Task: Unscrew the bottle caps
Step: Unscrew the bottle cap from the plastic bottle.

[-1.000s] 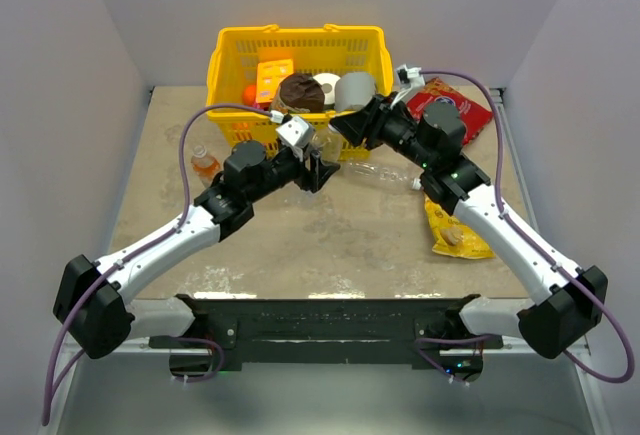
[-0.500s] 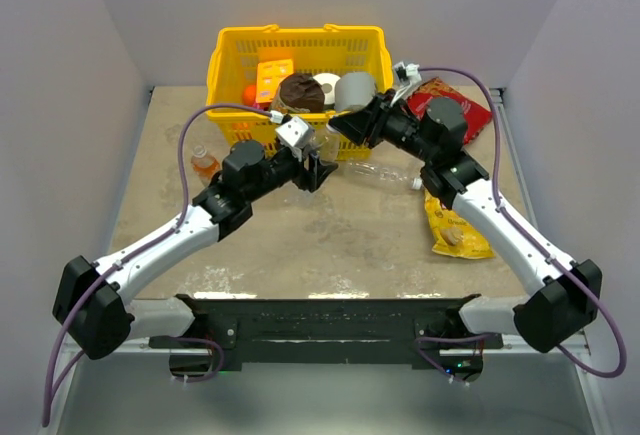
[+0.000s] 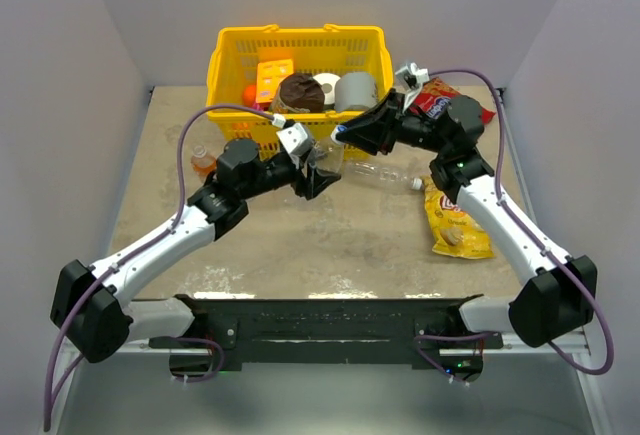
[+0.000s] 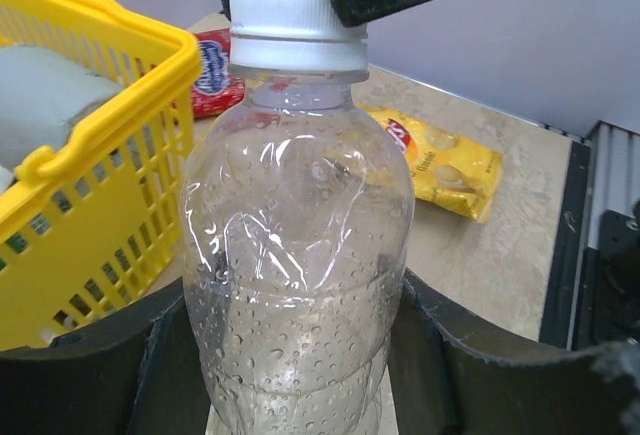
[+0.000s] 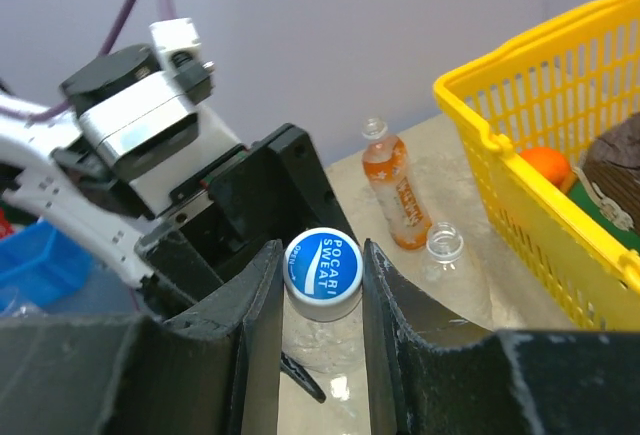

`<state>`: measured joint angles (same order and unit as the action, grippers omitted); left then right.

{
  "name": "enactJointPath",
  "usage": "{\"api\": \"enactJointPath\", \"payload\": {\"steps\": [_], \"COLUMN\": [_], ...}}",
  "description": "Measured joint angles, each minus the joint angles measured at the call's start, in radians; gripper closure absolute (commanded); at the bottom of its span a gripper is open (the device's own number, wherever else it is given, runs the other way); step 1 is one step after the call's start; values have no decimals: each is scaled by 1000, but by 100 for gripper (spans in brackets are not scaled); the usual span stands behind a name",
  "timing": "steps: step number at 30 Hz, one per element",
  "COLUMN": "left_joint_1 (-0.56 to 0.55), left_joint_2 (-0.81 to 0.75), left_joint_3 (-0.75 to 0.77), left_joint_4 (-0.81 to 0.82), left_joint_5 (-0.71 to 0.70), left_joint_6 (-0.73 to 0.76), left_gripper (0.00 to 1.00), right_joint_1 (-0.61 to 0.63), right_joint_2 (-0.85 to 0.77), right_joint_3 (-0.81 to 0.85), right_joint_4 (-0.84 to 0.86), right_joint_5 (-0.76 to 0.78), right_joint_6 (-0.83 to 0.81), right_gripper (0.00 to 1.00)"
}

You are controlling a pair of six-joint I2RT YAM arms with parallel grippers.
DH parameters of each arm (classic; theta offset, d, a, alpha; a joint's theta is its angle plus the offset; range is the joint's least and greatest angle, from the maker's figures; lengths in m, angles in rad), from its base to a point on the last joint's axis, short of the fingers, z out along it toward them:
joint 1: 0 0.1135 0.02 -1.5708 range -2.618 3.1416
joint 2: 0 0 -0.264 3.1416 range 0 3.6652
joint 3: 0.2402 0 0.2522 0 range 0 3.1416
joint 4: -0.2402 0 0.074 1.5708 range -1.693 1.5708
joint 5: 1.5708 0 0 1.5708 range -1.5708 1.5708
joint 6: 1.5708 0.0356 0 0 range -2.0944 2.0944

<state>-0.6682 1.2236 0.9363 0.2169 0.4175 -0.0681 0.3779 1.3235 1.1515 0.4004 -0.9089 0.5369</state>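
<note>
Cap sits on a clear bottle that's upright just in front of the yellow basket, and the right gripper is clamped tight on it from both sides, blue face showing between the fingers. Left gripper is only partly open, hugging the bottle's lower body. Further off, an orange bottle and an open clear bottle stand on the table near the basket.

The bottle cap has white lettering.
</note>
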Motion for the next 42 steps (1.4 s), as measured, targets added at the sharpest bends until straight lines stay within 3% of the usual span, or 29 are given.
{"api": "enactJointPath", "payload": {"steps": [10,23,26,27,29,30,33,42], "left_joint_1": [7,6,5,4,2,1,-15,-28], "left_joint_2": [36,80,80,80,76,72,54,31], "left_joint_3": [0,0,0,2,8,10,11,1], "left_joint_4": [3,5,6,6,6,6,11,29], "left_joint_5": [332,569,559,540,477,440,304,-37], "left_joint_6": [-27,-44,-43,-40,-32,-28,-16,-60], "left_gripper": [55,58,57,58,58,58,58,57], "right_joint_1": [-3,8,11,11,12,13,23,50], "right_joint_2": [-25,-33,-45,-52,-65,-72,-92,-196], "right_joint_3": [1,34,34,34,34,34,34,-20], "right_joint_4": [-15,-197,-216,-223,-228,-232,-248,-231], "right_joint_5": [-301,-463,-435,-411,-346,-301,-150,367], "right_joint_6": [-152,-319,-325,-321,-312,-299,-264,-138], "right_gripper": [100,100,78,64,48,29,13,13]}}
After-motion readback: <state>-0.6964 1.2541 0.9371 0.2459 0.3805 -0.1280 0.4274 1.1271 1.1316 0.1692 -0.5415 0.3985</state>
